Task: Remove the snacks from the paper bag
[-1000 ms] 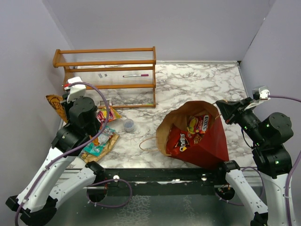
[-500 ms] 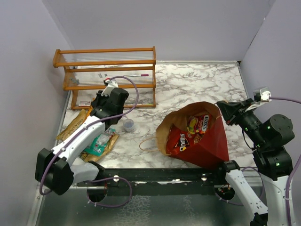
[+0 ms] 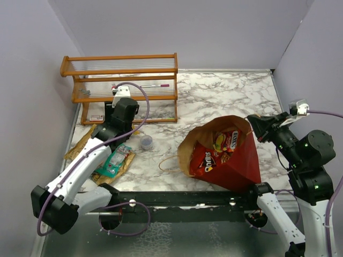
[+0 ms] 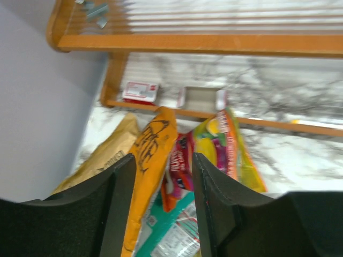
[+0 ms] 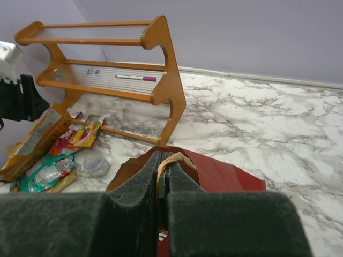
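Task partly done: crinkly foil snack packets [image 3: 113, 162] lie heaped at left under the left gripper [image 4: 163, 168], fingers apart and empty, while red and yellow packets [image 3: 208, 159] await removal inside the tipped dark red paper carrier bag [image 3: 241, 166], its handle pinched by the right gripper [image 5: 162, 174].

Blurred all over in the left wrist view. Cannot read the print on the snacks [image 4: 174, 160] there, nor the label on the small red-and-white box [image 4: 140, 91] under the wooden shelf [image 4: 214, 43]. Cannot see the packets' lower ends behind the left jaws and past the bottom edge. From above, cannot see the part of that pile under the left arm [image 3: 86, 160]. Cannot see into the paper bag [image 3: 236, 160] beyond the top few packets. In the right wrist view, cannot see its inside behind the right jaws. Too small to name the bits [image 3: 117, 85] on the shelf's slats.
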`<state>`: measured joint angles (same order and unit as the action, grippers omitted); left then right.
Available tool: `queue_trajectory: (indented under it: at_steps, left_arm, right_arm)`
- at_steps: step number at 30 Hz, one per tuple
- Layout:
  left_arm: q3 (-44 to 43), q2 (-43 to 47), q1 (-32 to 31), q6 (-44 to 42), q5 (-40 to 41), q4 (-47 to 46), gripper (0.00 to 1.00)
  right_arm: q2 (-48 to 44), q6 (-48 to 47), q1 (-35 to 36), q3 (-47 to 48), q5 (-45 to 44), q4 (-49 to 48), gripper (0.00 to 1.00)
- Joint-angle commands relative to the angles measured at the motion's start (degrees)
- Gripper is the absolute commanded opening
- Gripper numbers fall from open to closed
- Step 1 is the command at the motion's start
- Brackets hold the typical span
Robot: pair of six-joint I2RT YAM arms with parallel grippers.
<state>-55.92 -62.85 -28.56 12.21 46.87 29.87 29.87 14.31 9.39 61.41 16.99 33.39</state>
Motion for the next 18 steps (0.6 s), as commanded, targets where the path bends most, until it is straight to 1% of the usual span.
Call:
queue_trajectory:
  at_steps: [1, 4, 6, 8, 10, 12, 14, 15, 16, 18]
  left_arm:
    - [-5.29, 4.66, 0.34, 4.81, -12.79, 1.53, 0.55]
    - [-7.59, 7.3, 0.34, 7.9, -21.21, 1.88, 0.62]
    - [-8.44, 9.09, 0.34, 10.39, -28.52, 1.13, 0.64]
    - [-8.25, 10.47, 0.35, 12.86, -36.98, -1.4, 0.63]
    - [-7.09, 11.65, 0.34, 15.52, -45.77, -5.08, 0.59]
    - [-4.79, 12.11, 0.35, 19.1, -54.34, -9.64, 0.58]
    - [-2.61, 11.78, 0.27, 23.42, -63.97, -13.55, 0.57]
    - [-1.54, 11.53, 0.14, 25.58, -67.1, -15.07, 0.57]
    - [-0.3, 11.51, -0.14, 27.72, -69.43, -16.58, 0.56]
    - [3.23, 12.71, -2.52, 31.44, -70.63, -20.6, 0.56]
  right_arm:
    - [-0.15, 0.15, 0.1, -0.08, -0.02, -2.59, 0.02]
    - [-0.25, -0.35, 0.1, -0.06, -0.01, -2.07, 0.02]
    - [-0.38, -1.05, 0.08, -0.34, 1.31, -1.93, 0.02]
    - [-0.29, -2.24, 0.1, -1.21, 4.19, -2.43, 0.02]
    - [-0.05, -3.57, 0.1, -2.26, 8.79, -3.29, 0.02]
    - [0.29, -5.43, 0.1, -3.39, 16.95, -4.72, 0.02]
    - [1.4, -6.13, 0.1, -4.43, 29.4, -6.46, 0.02]
    - [2.21, -5.73, 0.1, -4.86, 35.84, -7.3, 0.02]
    - [3.03, -5.06, 0.1, -5.24, 41.48, -7.98, 0.02]
    - [4.29, -2.15, 0.1, -7.06, 50.34, -10.68, 0.02]
